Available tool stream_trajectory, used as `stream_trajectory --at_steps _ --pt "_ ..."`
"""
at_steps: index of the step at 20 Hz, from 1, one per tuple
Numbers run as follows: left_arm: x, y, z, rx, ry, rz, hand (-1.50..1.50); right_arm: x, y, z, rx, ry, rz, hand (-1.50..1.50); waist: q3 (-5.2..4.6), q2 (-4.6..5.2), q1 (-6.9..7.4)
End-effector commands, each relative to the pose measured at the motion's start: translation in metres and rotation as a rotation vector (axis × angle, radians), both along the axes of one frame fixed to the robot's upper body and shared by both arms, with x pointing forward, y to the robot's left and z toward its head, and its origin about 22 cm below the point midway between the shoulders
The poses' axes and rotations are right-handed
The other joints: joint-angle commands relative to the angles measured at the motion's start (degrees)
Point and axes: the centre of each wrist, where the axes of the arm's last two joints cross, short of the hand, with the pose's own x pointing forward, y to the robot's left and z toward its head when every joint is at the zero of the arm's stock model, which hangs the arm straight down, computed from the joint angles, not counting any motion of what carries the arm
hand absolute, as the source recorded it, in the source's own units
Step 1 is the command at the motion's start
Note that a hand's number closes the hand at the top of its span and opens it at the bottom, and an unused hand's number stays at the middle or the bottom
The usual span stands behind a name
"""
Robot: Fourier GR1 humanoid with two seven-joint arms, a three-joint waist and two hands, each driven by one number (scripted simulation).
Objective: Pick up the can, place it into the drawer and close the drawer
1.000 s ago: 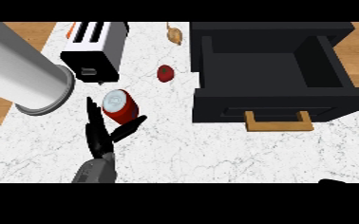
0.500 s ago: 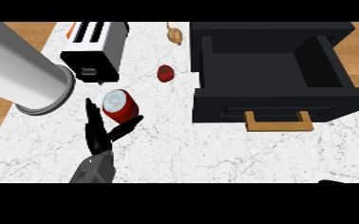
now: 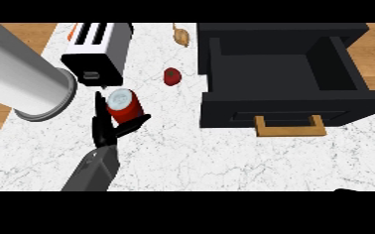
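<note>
- Black left hand (image 3: 104,129) at lower left of head view, on grey forearm (image 3: 92,171) coming up from bottom edge.
- Fingers up along can's left side, thumb (image 3: 132,124) out under its right side; spread in an open V, not clamped around the can.
- Red can (image 3: 124,106) with silver top, tilted, not yet held, between that hand's fingers and thumb, with the white marble counter (image 3: 219,153) seen around it; well left of the drawer.
- Cannot tell whether can's base touches the counter or sits lifted.
- Right hand barely visible: only a dark sliver at the bottom right corner, fingers cannot be told.
- Black drawer (image 3: 282,74) pulled open at upper right, wooden handle (image 3: 289,126) on its front face pointing toward the viewer.
- Drawer interior dark, with nothing seen in it; can not inside.
- White toaster (image 3: 95,52) with two dark slots at upper left, just above the can.
- Big grey cylinder (image 3: 29,82) standing upright at left edge, near the hand, rimmed base on the counter.
- Small red tomato-like item (image 3: 172,76) on counter between toaster and drawer.
- Small tan item (image 3: 181,35) near top edge, just left of the drawer's back corner; kind unclear.
- Wood surface (image 3: 29,34) showing beyond counter at left and right edges.
</note>
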Motion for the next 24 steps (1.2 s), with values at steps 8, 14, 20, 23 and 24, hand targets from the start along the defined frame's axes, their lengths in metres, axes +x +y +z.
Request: stream_trajectory --at_steps 8,14,20,23,24 --pt "0.019 -0.016 0.002 -0.082 -0.093 -0.136 1.5 0.014 0.005 0.01 -0.026 -0.011 -0.011 -1.5 -0.06 0.25 -0.35" --pt "0.037 -0.002 0.02 -0.066 -0.116 -0.277 1.5 0.007 0.001 -0.009 -0.005 -0.021 -0.019 -1.5 0.0 0.15 -0.46" --pt "0.042 -0.001 0.026 -0.1 -0.135 -0.474 1.5 0.009 0.004 0.011 -0.007 -0.004 -0.024 -1.5 -0.01 0.04 -0.05" --pt "0.039 -0.023 0.022 -0.093 -0.172 -0.471 1.5 -0.001 0.019 0.008 -0.015 -0.024 -0.023 -1.5 0.01 -0.07 0.11" --pt "0.05 -0.027 0.035 -0.101 -0.189 -0.505 1.5 0.014 0.007 -0.011 -0.039 -0.008 -0.043 -1.5 0.04 -0.09 0.37"
